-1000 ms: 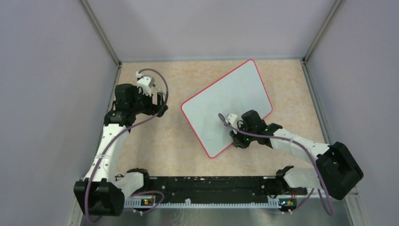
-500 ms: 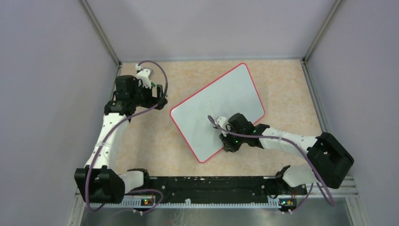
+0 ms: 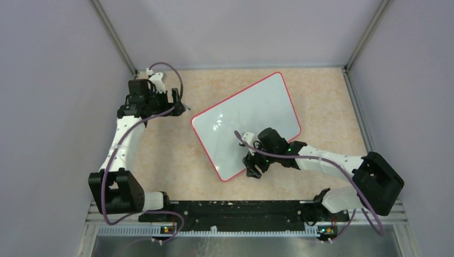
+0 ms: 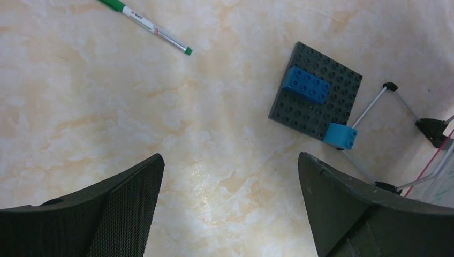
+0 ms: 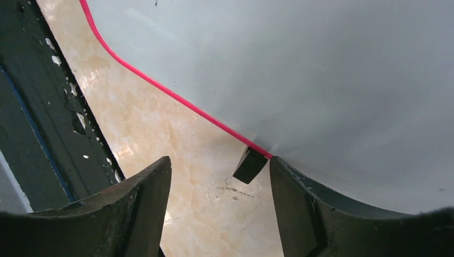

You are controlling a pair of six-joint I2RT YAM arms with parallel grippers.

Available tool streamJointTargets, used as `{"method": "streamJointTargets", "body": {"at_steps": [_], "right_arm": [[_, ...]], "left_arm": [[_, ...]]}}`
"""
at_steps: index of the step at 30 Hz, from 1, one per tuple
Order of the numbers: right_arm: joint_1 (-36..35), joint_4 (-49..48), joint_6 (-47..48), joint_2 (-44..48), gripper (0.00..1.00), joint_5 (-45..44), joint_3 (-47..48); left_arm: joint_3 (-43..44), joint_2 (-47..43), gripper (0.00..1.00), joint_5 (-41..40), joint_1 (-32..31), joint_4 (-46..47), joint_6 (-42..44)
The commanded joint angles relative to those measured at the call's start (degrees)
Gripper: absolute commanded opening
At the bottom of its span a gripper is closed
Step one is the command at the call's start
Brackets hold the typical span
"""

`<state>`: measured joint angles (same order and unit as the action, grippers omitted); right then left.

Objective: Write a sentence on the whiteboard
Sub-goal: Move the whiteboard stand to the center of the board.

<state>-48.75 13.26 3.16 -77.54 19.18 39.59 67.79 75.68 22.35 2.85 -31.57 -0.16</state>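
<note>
Whiteboard (image 3: 251, 115) on table (image 3: 166, 155), right of centre, long axis near-left to far-right, no lettering visible; near rim at right gripper (image 5: 219, 179), jaws parted, holding nothing; left gripper (image 4: 230, 182) wide open, well apart, nearer green marker (image 4: 152, 27).

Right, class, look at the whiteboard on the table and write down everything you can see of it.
The whiteboard is a large glossy white rectangle with a thin red-pink rim and rounded corners. It sits skewed on the beige marbled table. No writing can be made out on it. A small black clip shows at its near edge, where the right gripper, jaws open, straddles the rim, apparently without clamping it.
</note>
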Motion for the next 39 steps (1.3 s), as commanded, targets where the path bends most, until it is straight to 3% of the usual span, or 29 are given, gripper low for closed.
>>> {"method": "streamJointTargets", "body": {"at_steps": [1,7,11,15,26,36,39], "right_arm": [[-0.11,1.20,4.42,6.23,0.67,-0.74,3.12],[7.68,9.25,7.47,10.80,0.64,-2.86,2.94],[15.41,10.42,9.55,12.16,0.52,-7.85,1.12],[22.78,10.90,12.11,9.74,0.46,-10.28,1.20],[23.53,4.84,13.58,1.36,0.40,-13.50,1.28],[23.50,6.14,16.97,3.00,0.02,-12.80,-1.41],[23.48,8.46,18.15,6.54,0.00,-11.58,-2.91]], "left_arm": [[2.67,1.17,0.99,-0.77,1.46,1.82,-3.18],[2.65,2.39,0.99,-1.61,2.40,3.01,-4.60],[2.25,1.35,0.99,-2.88,2.42,3.71,-5.08],[1.77,0.48,0.99,-4.36,2.51,3.96,-5.40],[1.14,0.51,0.99,-5.36,3.10,3.78,-5.79],[0.19,1.34,0.99,-5.78,3.30,4.24,-6.45],[0.08,1.70,0.99,-6.04,3.31,4.41,-6.91]]}}
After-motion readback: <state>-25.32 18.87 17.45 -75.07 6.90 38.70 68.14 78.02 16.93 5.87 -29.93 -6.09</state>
